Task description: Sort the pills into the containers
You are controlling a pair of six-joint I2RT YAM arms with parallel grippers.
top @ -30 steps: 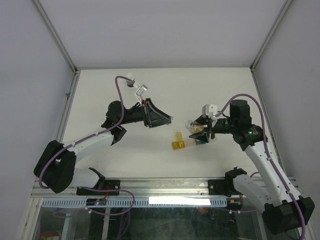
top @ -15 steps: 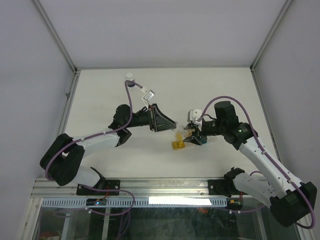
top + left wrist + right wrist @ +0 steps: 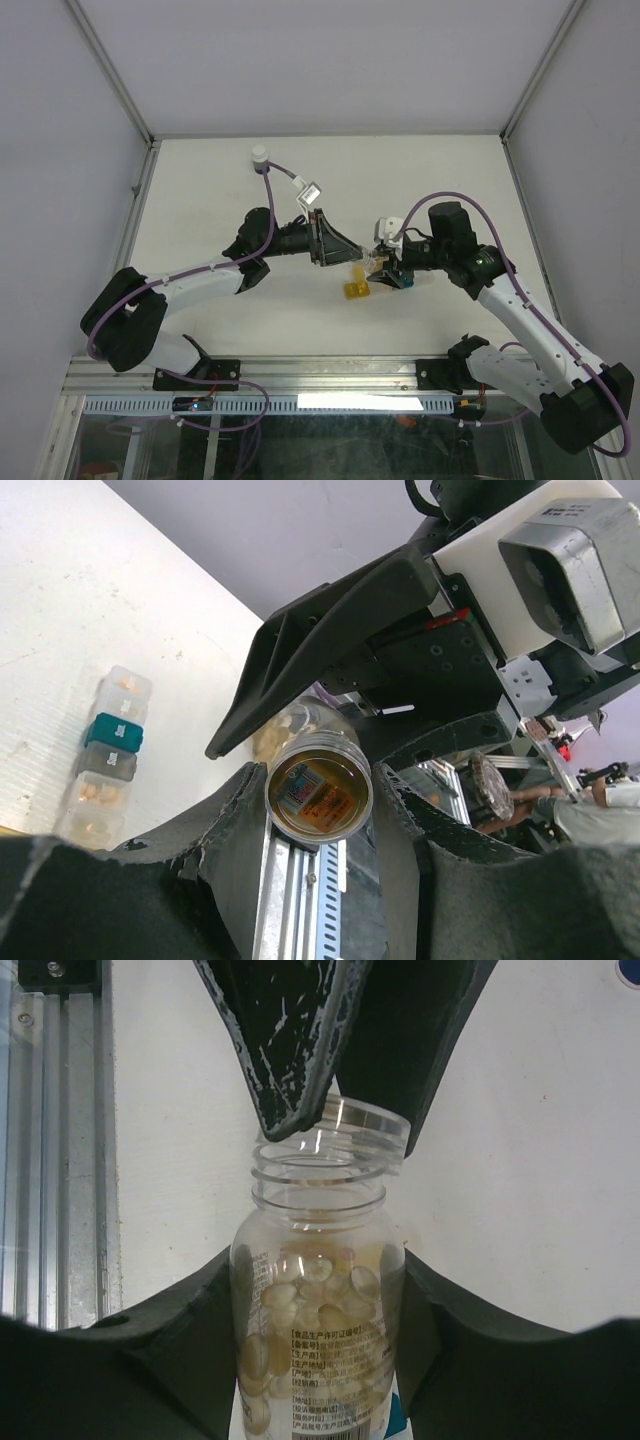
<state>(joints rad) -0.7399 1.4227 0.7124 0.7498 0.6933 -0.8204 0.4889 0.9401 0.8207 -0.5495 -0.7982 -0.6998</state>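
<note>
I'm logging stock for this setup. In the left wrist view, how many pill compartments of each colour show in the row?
Teal compartment: 1
Clear or greyish compartments: 5
Total: 6
The row's near end is hidden in this view.

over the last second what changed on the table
The left end effector swung right toward the middle. The right end effector, carrying the clear open-necked plastic pill bottle, moved left to meet it, so the left fingers now sit at the bottle's mouth. The row of small translucent containers and the small white bottle stayed put.
</note>
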